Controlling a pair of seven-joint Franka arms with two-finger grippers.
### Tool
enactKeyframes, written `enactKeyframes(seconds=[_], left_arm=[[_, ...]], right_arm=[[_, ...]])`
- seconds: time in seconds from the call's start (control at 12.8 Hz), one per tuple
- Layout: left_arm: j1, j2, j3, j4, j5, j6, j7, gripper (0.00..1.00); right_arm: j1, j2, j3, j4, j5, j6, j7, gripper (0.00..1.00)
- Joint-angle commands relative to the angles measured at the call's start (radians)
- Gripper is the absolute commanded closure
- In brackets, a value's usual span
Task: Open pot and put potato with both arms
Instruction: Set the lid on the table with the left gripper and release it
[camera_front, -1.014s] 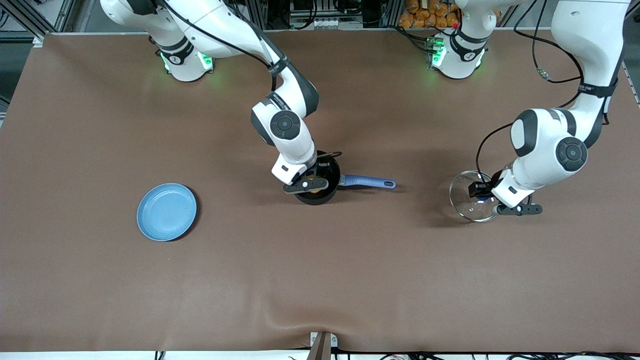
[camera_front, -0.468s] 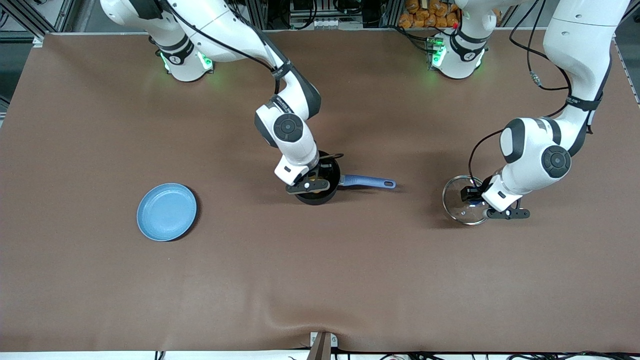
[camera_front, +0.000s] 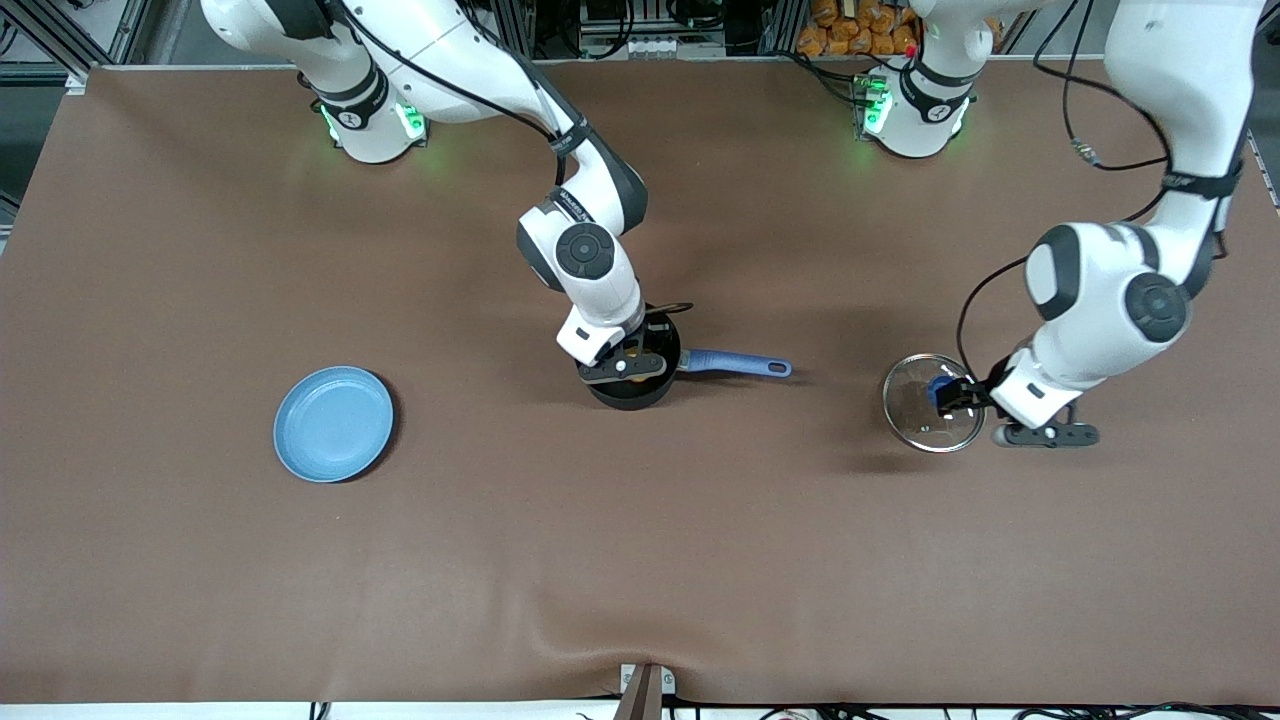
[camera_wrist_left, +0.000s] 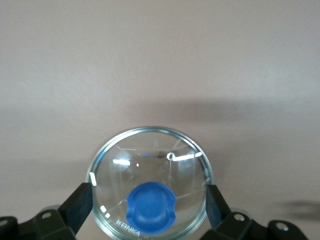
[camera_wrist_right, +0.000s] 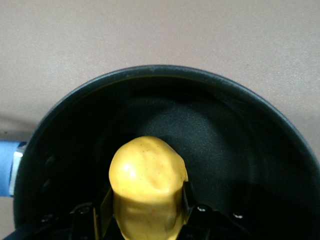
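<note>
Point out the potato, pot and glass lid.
potato (camera_wrist_right: 147, 187), right wrist view, its yellow middle.
pot (camera_front: 628, 396), front view, black wall nearest the camera.
glass lid (camera_wrist_left: 150, 157), left wrist view, clear glass above the knob.

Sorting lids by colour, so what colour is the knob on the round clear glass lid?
Blue knob, clearest in the left wrist view.

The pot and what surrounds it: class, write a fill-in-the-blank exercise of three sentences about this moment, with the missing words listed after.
1. The right gripper holds the potato over the inside of the ____.
2. The glass lid lies on the table, toward the ____ arm's end.
3. The left gripper has its jaws spread either side of the lid's ____ knob.

Missing words: pot; left; blue
</note>
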Motion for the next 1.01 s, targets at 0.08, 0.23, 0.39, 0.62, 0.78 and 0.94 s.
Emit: enactKeyframes(seconds=[0.08, 0.23, 0.39, 0.62, 0.78, 0.94], left_arm=[[0.002, -0.145, -0.003, 0.187, -0.007, -0.324, -0.007, 0.00], [0.011, -0.191, 0.012, 0.371, -0.005, -0.557, -0.007, 0.00], [0.023, -0.185, 0.016, 0.558, -0.007, -0.751, -0.009, 0.00], [0.020, -0.209, 0.011, 0.594, -0.010, -0.825, -0.007, 0.00], [0.023, -0.272, 0.017, 0.594, -0.008, -0.860, -0.010, 0.00], [0.022, -0.298, 0.020, 0.588, -0.005, -0.873, -0.009, 0.00]], right_arm=[[0.013, 0.020, -0.010, 0.027, 0.015, 0.009, 0.045, 0.45], [0.013, 0.014, -0.010, 0.032, 0.013, 0.009, 0.044, 0.00], [0.003, 0.000, -0.012, 0.044, 0.012, -0.003, 0.038, 0.00], [-0.013, -0.049, -0.022, 0.058, 0.004, -0.066, 0.032, 0.00], [-0.038, -0.109, -0.032, 0.075, -0.002, -0.156, 0.022, 0.00], [-0.076, -0.176, -0.033, 0.084, -0.004, -0.251, -0.011, 0.00]])
